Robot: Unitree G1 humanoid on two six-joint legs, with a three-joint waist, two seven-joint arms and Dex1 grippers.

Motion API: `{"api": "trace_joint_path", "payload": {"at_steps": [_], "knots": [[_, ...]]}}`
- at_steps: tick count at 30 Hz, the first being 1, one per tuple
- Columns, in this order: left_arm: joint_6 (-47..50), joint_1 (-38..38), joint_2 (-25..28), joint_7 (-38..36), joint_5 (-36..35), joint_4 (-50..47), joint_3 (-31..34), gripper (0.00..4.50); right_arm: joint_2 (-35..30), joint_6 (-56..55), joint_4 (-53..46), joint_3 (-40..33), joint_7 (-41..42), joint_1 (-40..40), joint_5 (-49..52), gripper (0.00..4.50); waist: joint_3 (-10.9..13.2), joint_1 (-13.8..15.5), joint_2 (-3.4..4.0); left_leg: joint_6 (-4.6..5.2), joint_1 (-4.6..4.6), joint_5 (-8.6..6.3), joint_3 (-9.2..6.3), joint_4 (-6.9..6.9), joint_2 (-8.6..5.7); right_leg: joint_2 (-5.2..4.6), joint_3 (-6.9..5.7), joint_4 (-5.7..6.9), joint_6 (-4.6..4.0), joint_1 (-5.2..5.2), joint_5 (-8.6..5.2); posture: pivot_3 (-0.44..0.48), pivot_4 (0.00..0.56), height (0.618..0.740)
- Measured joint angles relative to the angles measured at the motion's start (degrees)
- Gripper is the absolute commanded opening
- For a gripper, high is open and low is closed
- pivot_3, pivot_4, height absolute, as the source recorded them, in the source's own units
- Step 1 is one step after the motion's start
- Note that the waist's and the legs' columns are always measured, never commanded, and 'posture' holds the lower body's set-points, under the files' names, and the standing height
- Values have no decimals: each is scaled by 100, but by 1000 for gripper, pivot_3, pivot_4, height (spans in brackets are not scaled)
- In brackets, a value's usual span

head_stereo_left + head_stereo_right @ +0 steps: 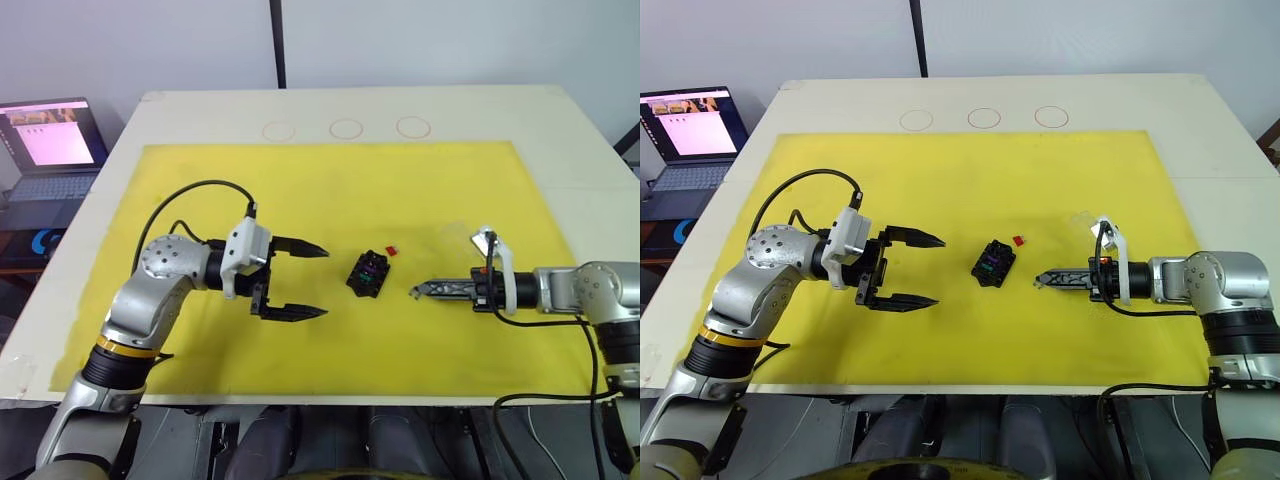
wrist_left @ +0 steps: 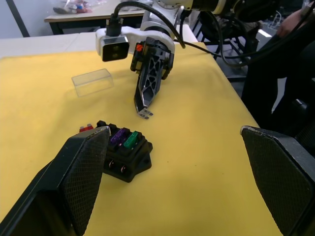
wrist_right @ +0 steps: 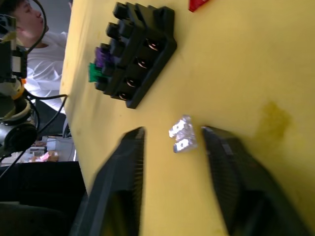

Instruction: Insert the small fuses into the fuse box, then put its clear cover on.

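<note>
The black fuse box lies in the middle of the yellow mat, with a green and a purple fuse seated in it. A red fuse lies loose on the mat just behind the box. My left gripper hangs wide open to the left of the box, holding nothing. My right gripper is low on the mat to the right of the box. Its fingers are slightly open around a pale greyish fuse, with a gap on each side. The clear cover rests on the mat behind the right gripper.
Three red circles are drawn on the white table beyond the mat. An open laptop stands off the table's left side. A person in white sits at the table's near edge, between my arms.
</note>
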Motion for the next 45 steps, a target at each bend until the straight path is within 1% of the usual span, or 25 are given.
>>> {"api": "trace_joint_path", "payload": {"at_steps": [14,17,20,21,23,32,35,37,40,43,45], "knots": [[-14,-7,-4,0,5,5,-7,4500,85,-38,-132,-84,-37,105,-63,1769,-3,0,-3,-2,0,1,0,2,0,0,0,5,-1,0,0,0,150,740],[-24,-7,-6,0,8,8,-7,4500,143,-46,-111,-121,-153,105,-130,1222,-6,-5,-4,-4,2,2,0,3,0,0,0,7,-2,0,1,0,150,740],[-38,-7,-6,1,21,9,-7,4500,226,-32,-94,-157,-212,105,-167,211,-8,-1,-6,-5,2,3,0,5,0,0,0,8,-2,1,2,0,150,740],[-48,-6,-6,1,29,9,-7,4500,237,-23,-100,-157,-208,105,-165,21,-10,0,-10,-5,2,3,0,6,0,0,0,8,-2,2,2,0,150,740],[-62,-6,-7,2,46,9,-9,4500,237,-25,-105,-157,-208,115,-175,21,-17,1,-19,-5,2,3,-1,9,-1,0,0,8,-1,4,5,0,150,740],[-139,-6,-18,-1,117,31,-23,4500,243,-15,-164,-212,-209,150,-213,21,-19,4,-19,-5,3,3,0,11,-1,0,0,8,0,5,7,0,150,740],[-159,-4,-7,-1,116,69,-16,4500,226,57,-414,-361,-278,147,-138,21,-19,5,-18,-5,2,3,1,11,-3,-1,3,9,0,3,7,0,150,740],[-158,-2,8,4,106,84,16,4500,115,118,-844,-550,-426,-15,-78,21,-18,-3,-10,-5,0,3,6,9,-3,-2,9,15,0,-7,7,0,150,740],[-151,-1,19,42,94,152,62,4500,2,239,-1616,-780,-805,-497,-28,21,-18,-9,-9,-6,0,4,7,4,0,-1,8,27,-1,-21,7,0,150,740],[-106,-31,-42,221,94,407,103,4500,-40,224,-2614,-694,-1287,-781,-104,21,-18,11,-10,-7,-1,4,7,5,0,-2,7,38,-2,-28,6,0,150,740],[-31,-94,-105,332,97,535,114,4500,-68,132,-3011,-491,-1537,-810,-253,21,-17,31,-12,-8,-7,5,5,12,-8,-11,3,44,-1,-29,6,0,150,740]]}}
